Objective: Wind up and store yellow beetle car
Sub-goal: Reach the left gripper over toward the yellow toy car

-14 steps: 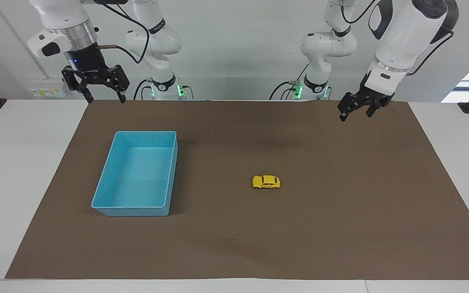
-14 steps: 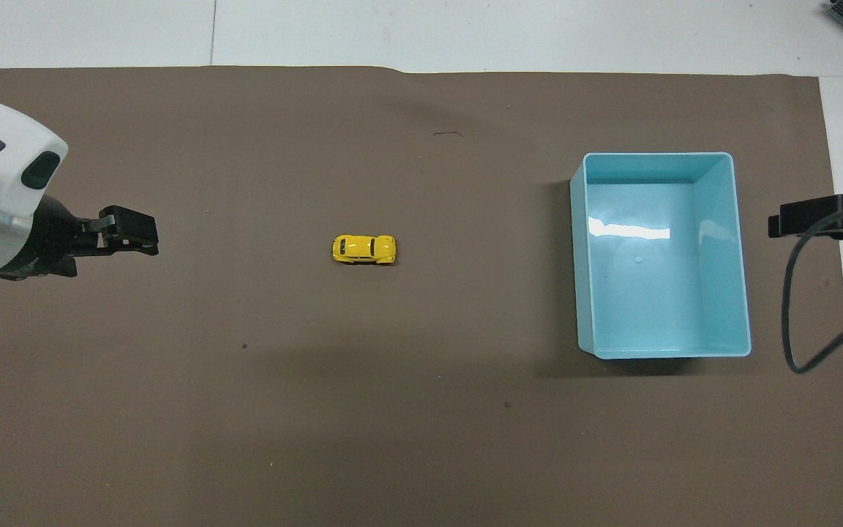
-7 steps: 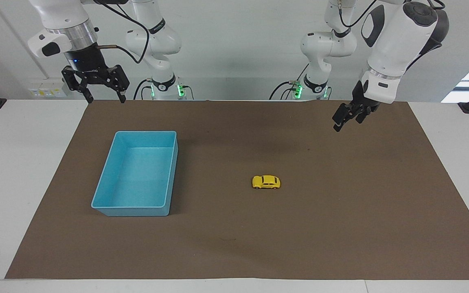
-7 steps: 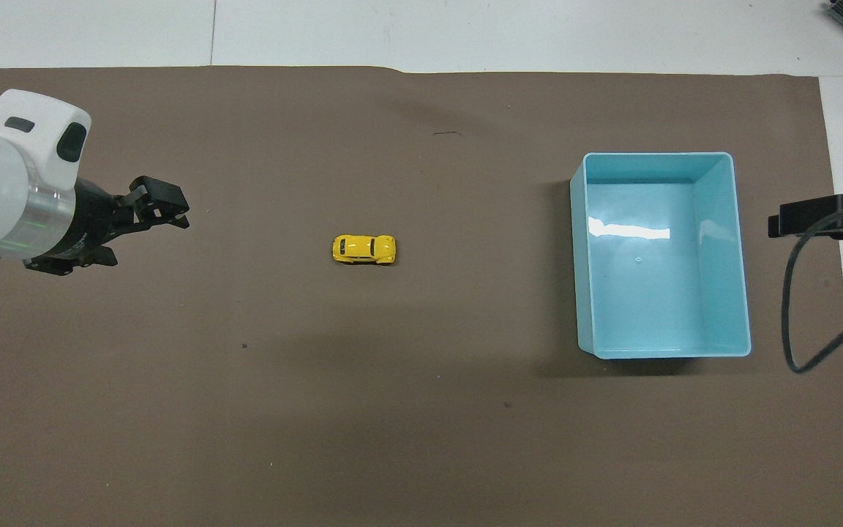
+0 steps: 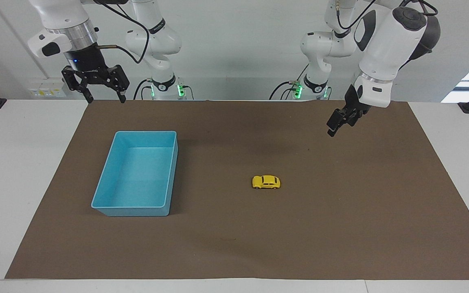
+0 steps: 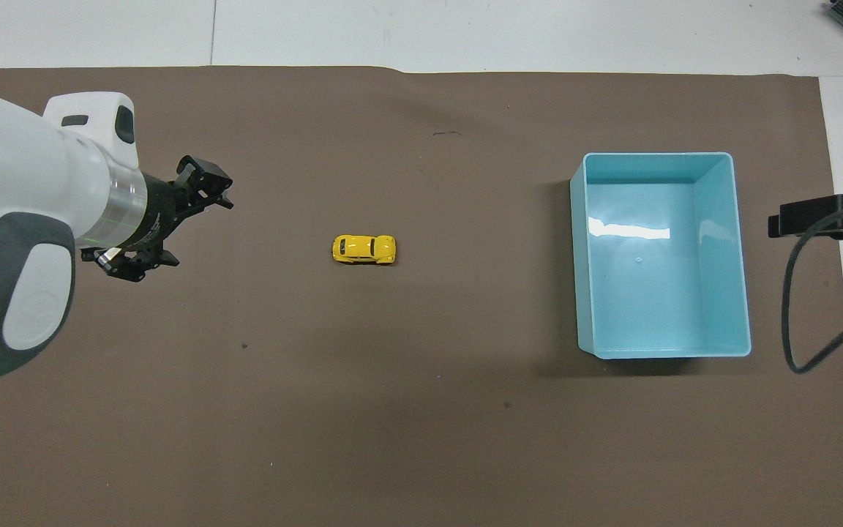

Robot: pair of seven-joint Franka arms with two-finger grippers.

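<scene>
Across the bench (image 5: 23, 171), facing view first: a brown mat (image 5: 340, 228) covers most of the white top. The yellow beetle car (image 5: 266, 182) stands on its wheels on the mat near the middle, untouched, side-on to the camera. A light-blue tray (image 5: 169, 179) sits on the mat toward the right arm's end, well apart from the car, nothing in it. The left hand (image 5: 340, 122) hangs in the air over the mat at the left arm's end, tilted down toward the middle, well apart from the car; its fingers stand apart and grip nothing. The right hand (image 5: 103, 97) is raised over the mat's side edge, at the right arm's end, fingers pointing down and spread wide, holding nothing; this arm waits.

Overhead view: the car (image 6: 364, 249) lies crosswise on the mat (image 6: 392, 410), about level with the middle of the tray (image 6: 740, 256). The left hand (image 6: 187, 212) comes in at the left arm's end, angled toward the car, open, with bare mat between them. Of the right hand (image 6: 809, 217), only a dark part shows at the picture's edge, beside the tray, with a cable looping under it.
</scene>
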